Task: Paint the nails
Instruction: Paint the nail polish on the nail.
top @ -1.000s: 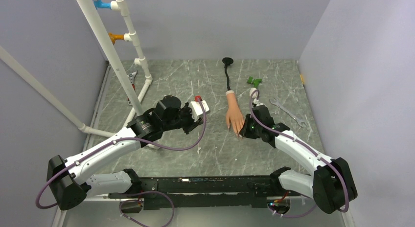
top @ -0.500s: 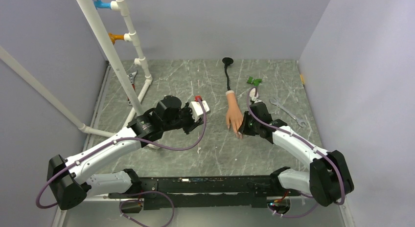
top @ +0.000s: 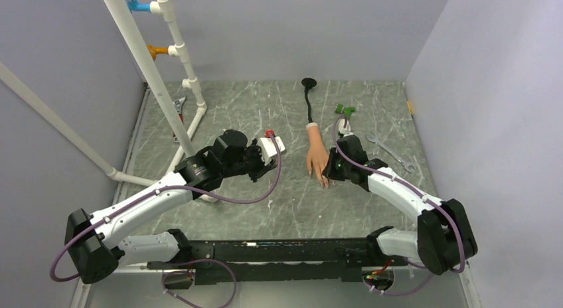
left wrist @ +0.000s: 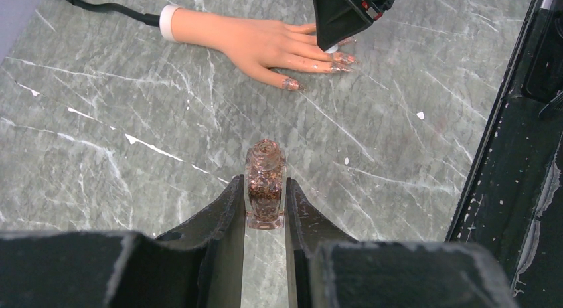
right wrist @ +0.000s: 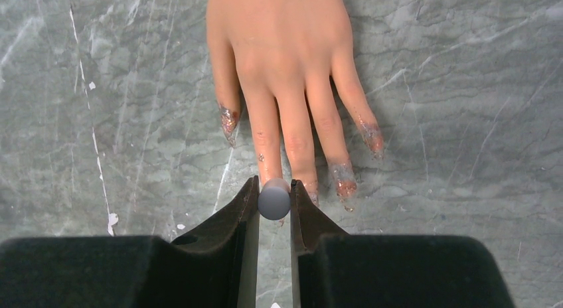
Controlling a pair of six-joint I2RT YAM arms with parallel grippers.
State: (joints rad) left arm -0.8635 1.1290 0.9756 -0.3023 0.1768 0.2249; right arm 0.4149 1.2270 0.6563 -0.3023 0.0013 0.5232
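Counted two claws, both clenched. Found right claw [right wrist: 274,188] grasping one grey round cap [right wrist: 274,200], seen end-on between the jaws in the right wrist view. Found left claw [left wrist: 263,188] grasping one small glitter bottle [left wrist: 265,178], upright between the jaws. Counted one mannequin hand [right wrist: 285,49], peach, lying palm down on the surface [left wrist: 133,122], white cuff toward the far wall, fingertips toward the arm bases. Counted five fingers [right wrist: 265,135]. Made out four nails [right wrist: 343,178] in the right wrist view, long, clear and speckled with glitter. Could not see the index nail, hidden behind the grey round cap. Placed that cap directly over the index fingertip, with the middle nail just beside it, ring and little nails further off on that side, thumb nail off on the other side. Could not tell whether anything under the cap touches the nail. In the top view, logged right claw at the fingertips of the hand and left claw well apart, off to the left. Further out, noted one wrench [top: 392,151] right of the hand, one green item [top: 344,111] near the cuff, one black cable [top: 309,105] running from the cuff toward the far wall, and one white pipe frame [top: 166,76] at far left.
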